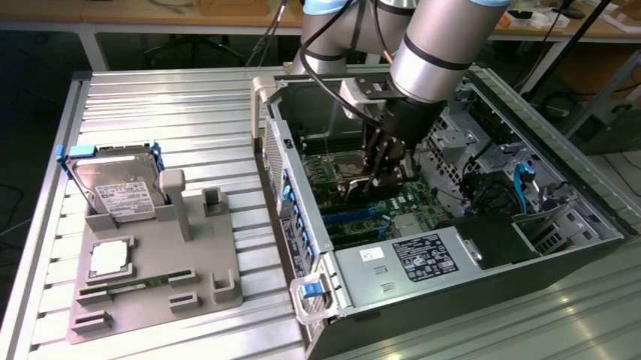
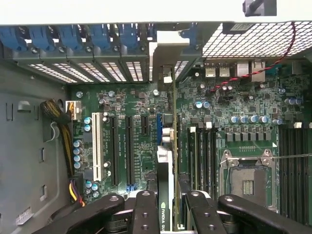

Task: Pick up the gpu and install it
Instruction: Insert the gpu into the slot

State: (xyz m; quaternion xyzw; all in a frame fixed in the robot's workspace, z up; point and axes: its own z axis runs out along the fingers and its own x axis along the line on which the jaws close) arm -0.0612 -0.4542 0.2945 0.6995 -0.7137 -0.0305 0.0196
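The gpu [image 2: 165, 195] stands on edge between my fingers [image 2: 145, 210]; I see its thin green edge and a black strip with a logo. Its silver end bracket [image 2: 168, 48] reaches the rear slot openings of the case. The card lies along the blue expansion slot [image 2: 159, 127] on the motherboard [image 2: 122, 107]; whether it touches the slot I cannot tell. In the exterior view my gripper [image 1: 386, 171] is deep inside the open computer case [image 1: 300, 225], shut on the gpu [image 1: 359, 187] just above the board.
A grey fixture tray [image 1: 150, 296] at the exterior view's left holds a silver hard drive [image 1: 118, 191], a processor chip [image 1: 108, 257] and a memory stick [image 1: 135, 283]. Inside the case are a power supply [image 1: 421, 259], the CPU socket [image 2: 248, 183], cables [image 2: 58, 114] and drive bays.
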